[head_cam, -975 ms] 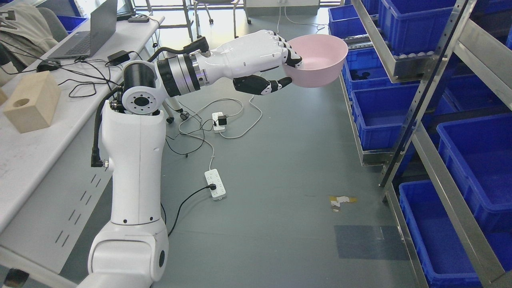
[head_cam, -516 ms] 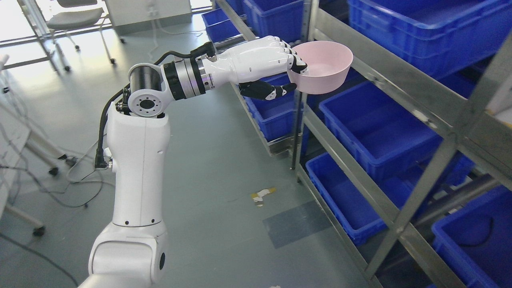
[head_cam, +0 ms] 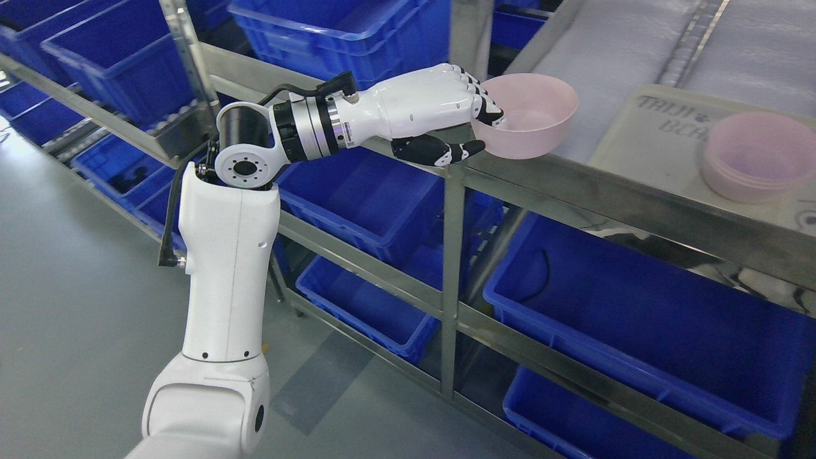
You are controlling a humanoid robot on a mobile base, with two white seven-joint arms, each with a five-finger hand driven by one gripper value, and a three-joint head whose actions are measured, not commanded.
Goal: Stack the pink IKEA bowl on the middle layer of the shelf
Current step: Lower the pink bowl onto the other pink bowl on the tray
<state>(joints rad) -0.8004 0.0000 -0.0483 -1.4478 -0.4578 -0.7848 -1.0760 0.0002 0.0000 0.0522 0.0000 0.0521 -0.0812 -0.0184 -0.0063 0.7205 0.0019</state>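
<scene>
Up at the shelf edge: the left hand [head_cam: 440, 121] is reaching in from the lower left and carrying the pink bowl [head_cam: 528, 122] over the front rail of the shelf [head_cam: 612, 197].
Left hand: fingers are curling over the near rim of the pink bowl, black fingertips [head_cam: 489, 113] dipping inside it while the thumb [head_cam: 440, 152] is pressing underneath, so it is pinching the wall tight.
Pink bowl: sitting upright, mouth up, hanging just above the shelf's grey surface at its left end; whether its base is touching the surface is not clear from here.
Stack of bowls: a second pink bowl stack [head_cam: 758, 156] is resting well to the right on a pale tray [head_cam: 644, 137], apart from the carried bowl.
Left arm: the white forearm is stretching across the picture, with the elbow joint [head_cam: 242, 167] showing in front of the blue bins [head_cam: 363, 197].
Below the shelf: more blue bins are lining the lower layers, one large bin [head_cam: 637, 306] lying directly under the tray.
Floor: grey floor [head_cam: 83, 306] is showing at the left.
</scene>
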